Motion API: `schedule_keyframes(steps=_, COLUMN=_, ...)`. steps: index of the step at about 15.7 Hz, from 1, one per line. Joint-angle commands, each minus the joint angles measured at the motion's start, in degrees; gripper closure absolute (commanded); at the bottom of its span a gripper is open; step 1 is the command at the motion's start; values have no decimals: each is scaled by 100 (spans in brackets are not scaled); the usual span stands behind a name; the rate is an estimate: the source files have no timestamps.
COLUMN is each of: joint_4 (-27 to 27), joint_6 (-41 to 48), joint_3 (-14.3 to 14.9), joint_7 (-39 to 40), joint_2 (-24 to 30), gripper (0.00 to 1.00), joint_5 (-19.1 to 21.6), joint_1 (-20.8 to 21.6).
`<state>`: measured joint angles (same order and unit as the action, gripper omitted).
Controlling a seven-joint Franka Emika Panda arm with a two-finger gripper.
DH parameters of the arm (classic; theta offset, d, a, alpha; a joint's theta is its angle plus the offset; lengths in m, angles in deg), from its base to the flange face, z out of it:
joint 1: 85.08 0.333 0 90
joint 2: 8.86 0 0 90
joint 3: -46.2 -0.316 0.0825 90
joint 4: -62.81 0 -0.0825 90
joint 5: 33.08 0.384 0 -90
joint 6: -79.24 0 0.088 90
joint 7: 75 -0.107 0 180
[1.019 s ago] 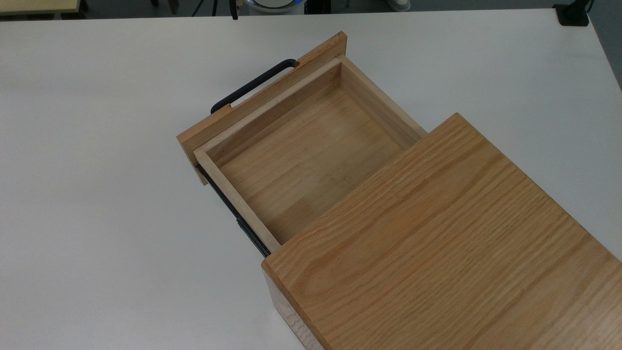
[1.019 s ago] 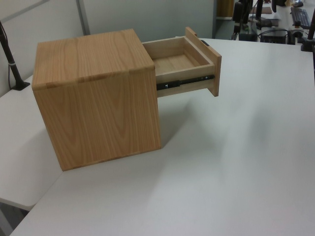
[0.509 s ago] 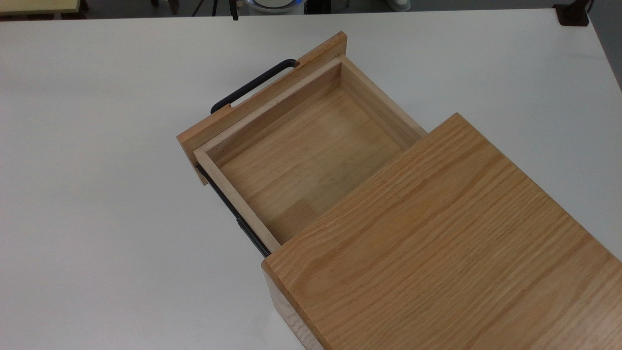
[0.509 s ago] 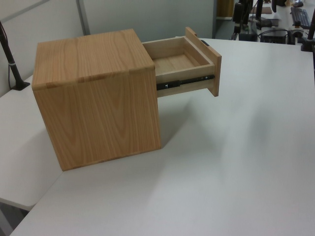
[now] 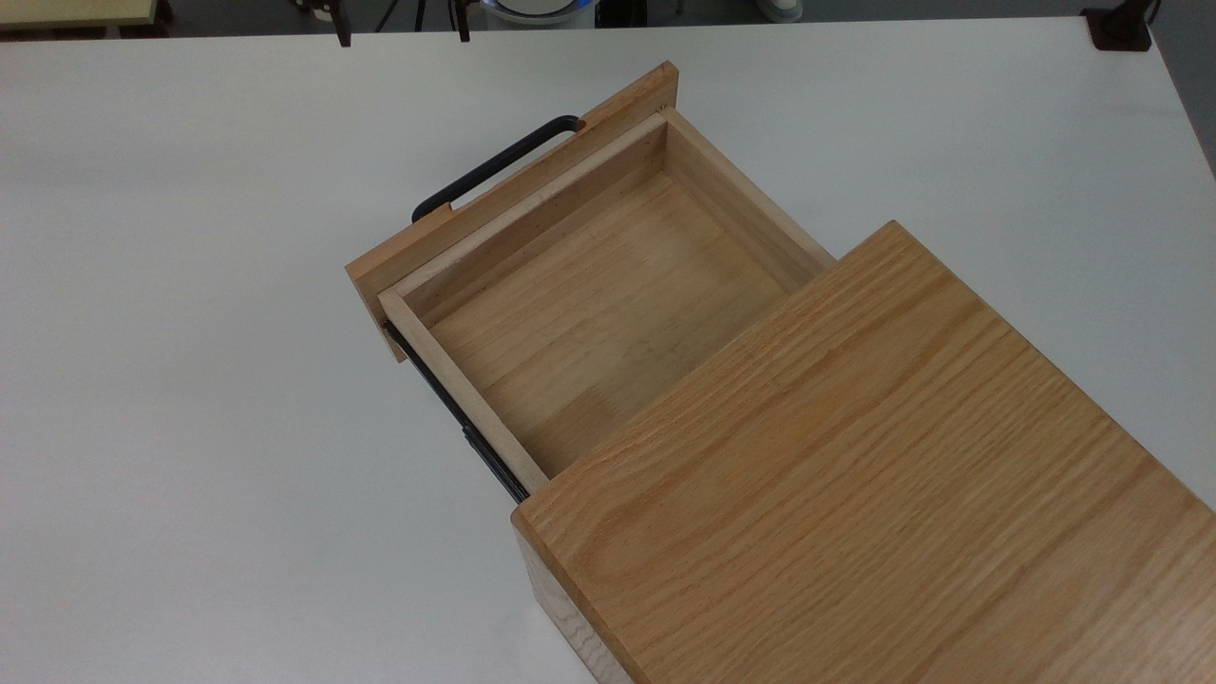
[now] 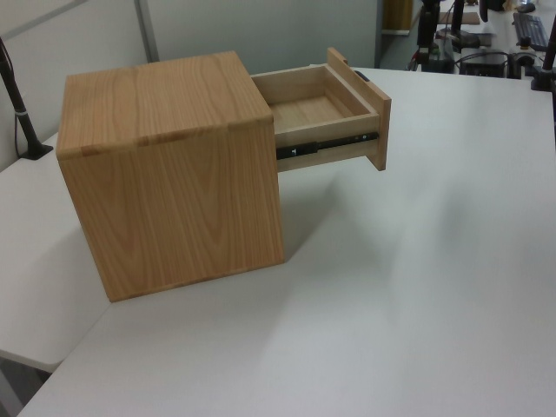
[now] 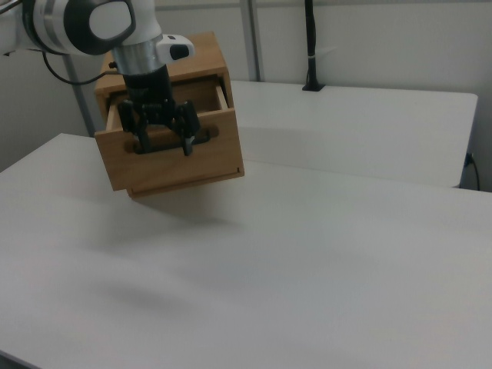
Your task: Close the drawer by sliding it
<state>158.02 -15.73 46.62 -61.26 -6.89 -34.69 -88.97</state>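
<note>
Two open fingers [image 7: 161,142] hang before the drawer [image 5: 589,294]. Pushing off-center could jam its rails or slide the cabinet [image 5: 855,475] across the tabletop [image 5: 190,427].

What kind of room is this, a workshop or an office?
It is probably a robotics lab set up in an office-like room. A robot arm hangs over a bare white table holding just one wooden cabinet with its drawer open. Partition panels stand behind.
</note>
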Motion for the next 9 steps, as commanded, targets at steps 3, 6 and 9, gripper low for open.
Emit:
schedule_keyframes(steps=3, joint_4=58, joint_6=-329, joint_3=73, joint_7=682, joint_2=-206, gripper=56, joint_5=-120, joint_1=134)
schedule_keyframes(steps=6, joint_4=-81, joint_6=-427, joint_3=37, joint_7=655, joint_2=-460, gripper=88, joint_5=-103, joint_1=169)
schedule_keyframes(steps=9, joint_4=-240, joint_6=-435, joint_3=28, joint_7=638, joint_2=-742, gripper=93, joint_5=-94, joint_1=345)
